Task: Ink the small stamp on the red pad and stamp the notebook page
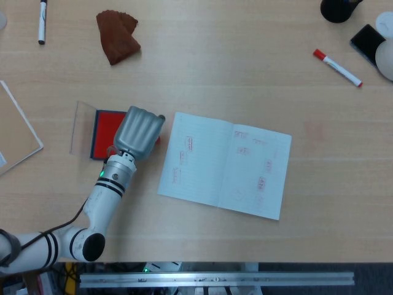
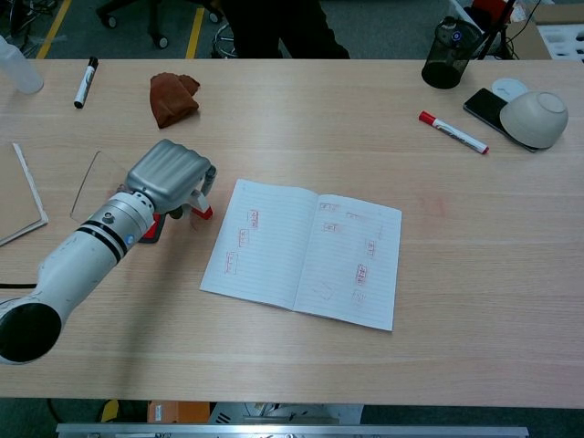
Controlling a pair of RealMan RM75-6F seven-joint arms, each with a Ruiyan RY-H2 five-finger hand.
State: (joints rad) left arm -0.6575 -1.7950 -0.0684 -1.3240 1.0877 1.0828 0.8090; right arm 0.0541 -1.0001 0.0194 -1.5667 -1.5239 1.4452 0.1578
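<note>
My left hand [image 1: 140, 131] [image 2: 166, 172] hovers over the right edge of the red ink pad [image 1: 103, 126] [image 2: 146, 229], fingers curled down. It reaches for the small stamp [image 2: 200, 209], whose white body and red foot show under the fingers in the chest view; in the head view only a red sliver of the stamp [image 1: 157, 140] peeks out. The open notebook [image 1: 224, 165] [image 2: 306, 254] lies just right of the hand, with several red stamp marks on both pages. My right hand is in neither view.
The pad's clear lid [image 1: 83, 126] lies left of the pad. A flat board [image 1: 15, 132] sits at the left edge. Far side: brown cloth [image 1: 118, 35], black marker [image 1: 42, 20], red marker [image 1: 338, 67], bowl [image 2: 534, 119], phone [image 2: 488, 105], dark cup [image 2: 445, 59].
</note>
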